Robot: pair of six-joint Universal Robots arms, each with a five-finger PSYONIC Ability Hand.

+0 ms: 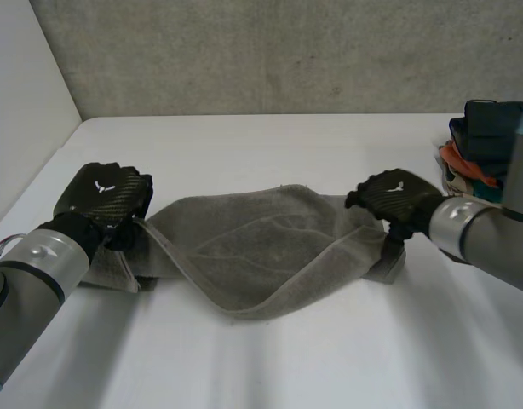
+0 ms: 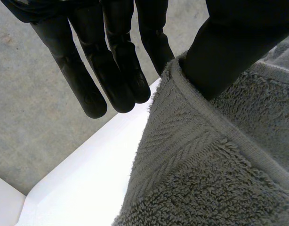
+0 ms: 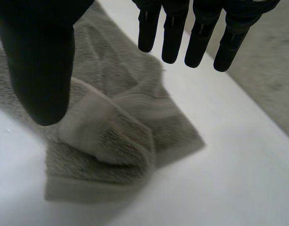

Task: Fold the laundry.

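Observation:
A grey towel [image 1: 261, 256] lies stretched and rumpled across the white table [image 1: 270, 145] between my two hands. My left hand [image 1: 100, 200] is at the towel's left end. Seen from the left wrist, its thumb [image 2: 229, 42] presses the towel's hem [image 2: 205, 179] against the straight fingers [image 2: 111, 61], a pinch on that edge. My right hand [image 1: 393, 200] hovers over the towel's right end. From the right wrist, its fingers [image 3: 172, 33] are straight and the thumb stands apart, with the bunched towel end [image 3: 107, 136] lying loose on the table under the palm.
A pile of dark, orange and white clothes [image 1: 479, 145] sits at the table's back right, beside my right arm. A grey wall runs behind the table and a pale wall along its left side. Bare table lies in front of the towel.

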